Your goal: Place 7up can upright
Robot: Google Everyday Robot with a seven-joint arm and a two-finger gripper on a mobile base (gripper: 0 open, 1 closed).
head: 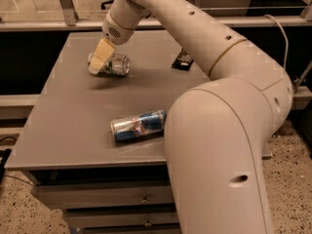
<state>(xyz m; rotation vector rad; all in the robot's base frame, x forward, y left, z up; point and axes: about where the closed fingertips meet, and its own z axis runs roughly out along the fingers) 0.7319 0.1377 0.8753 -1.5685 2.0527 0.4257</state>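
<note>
The 7up can (116, 64), silver with green marks, lies on its side at the back left of the grey table (63, 116). My gripper (100, 57), beige and hanging from the white wrist, is down over the can's left end and covers part of it. Whether it touches the can does not show. The can's right end, with its silver rim, is in plain view.
A blue-and-silver can with red marks (139, 126) lies on its side near the table's front middle. A small black object (183, 59) lies at the back right, partly behind my arm. My large white arm (219, 130) covers the table's right side. Drawers (102, 196) sit under the tabletop.
</note>
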